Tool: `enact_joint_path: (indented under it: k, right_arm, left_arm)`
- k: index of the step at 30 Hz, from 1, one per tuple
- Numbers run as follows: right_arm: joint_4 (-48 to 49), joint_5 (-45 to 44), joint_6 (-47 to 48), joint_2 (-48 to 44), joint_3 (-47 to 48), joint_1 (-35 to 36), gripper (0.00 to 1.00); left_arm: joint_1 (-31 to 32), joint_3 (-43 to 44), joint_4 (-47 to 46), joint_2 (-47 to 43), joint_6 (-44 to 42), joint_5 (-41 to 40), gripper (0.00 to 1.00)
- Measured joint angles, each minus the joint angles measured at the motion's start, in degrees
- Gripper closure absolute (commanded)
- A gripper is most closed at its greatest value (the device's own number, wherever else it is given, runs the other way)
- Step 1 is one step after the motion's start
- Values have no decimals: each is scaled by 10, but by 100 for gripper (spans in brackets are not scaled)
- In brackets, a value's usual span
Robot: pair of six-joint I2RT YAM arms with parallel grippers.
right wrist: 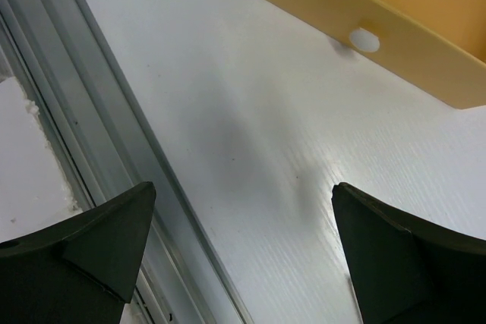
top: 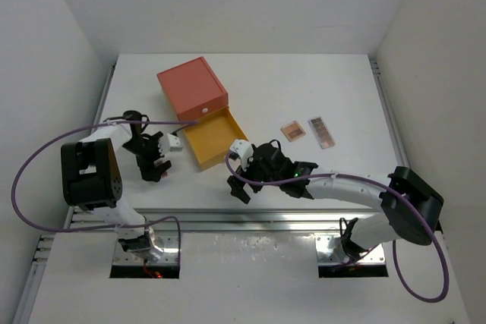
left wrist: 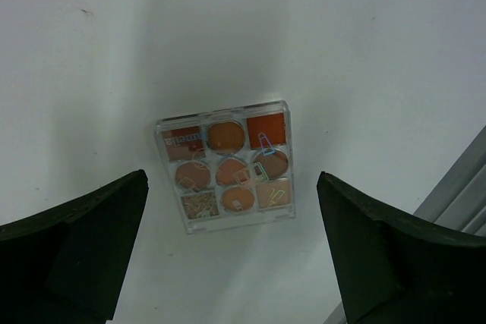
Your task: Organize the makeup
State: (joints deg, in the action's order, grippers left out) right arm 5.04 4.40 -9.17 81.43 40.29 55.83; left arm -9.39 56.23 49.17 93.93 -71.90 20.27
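A clear-cased eyeshadow palette [left wrist: 225, 166] with orange and brown pans lies flat on the white table just ahead of my left gripper [left wrist: 231, 263], which is open and empty. From above, this palette [top: 175, 143] sits left of the yellow drawer, with the left gripper [top: 161, 155] beside it. Two more palettes, a small pinkish one [top: 293, 130] and a longer brown one [top: 322, 132], lie right of the drawer. My right gripper [top: 237, 172] is open and empty in front of the drawer, over bare table [right wrist: 243, 248]. No black brushes or pencils show in any view.
An orange box [top: 191, 85] stands at the back, with its yellow drawer [top: 215, 136] pulled out toward the arms. The drawer's front and white knob [right wrist: 365, 39] show in the right wrist view. An aluminium rail [right wrist: 99, 111] runs along the near table edge.
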Motion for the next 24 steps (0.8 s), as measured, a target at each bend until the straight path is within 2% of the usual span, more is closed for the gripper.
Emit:
enact_joint_path:
  k: [6, 10, 16, 19, 20, 23, 24]
  right_arm:
    - [-2, -17, -1, 0, 0, -1, 1]
    - [-2, -29, -5, 2, 0, -2, 1]
    - [-2, -36, -9, 11, 0, -2, 1]
    - [-4, -39, -9, 11, 2, -4, 1]
    - [-4, -39, -9, 11, 2, -6, 1]
    - [-5, -44, -9, 11, 2, -6, 1]
    - [-5, -45, -9, 11, 2, -6, 1]
  left_arm:
    - [-7, -26, -11, 7, -14, -1, 0]
    - [-5, -61, -50, -21, -6, -7, 0]
    - [5, -131, -138, -78, 74, -35, 2]
    - [4, -137, -147, -85, 104, -39, 16]
    - [4, -138, -146, -84, 111, -38, 24]
    - [3, -135, -146, -76, 120, -33, 32]
    - [2, -132, -145, -74, 120, -33, 38]
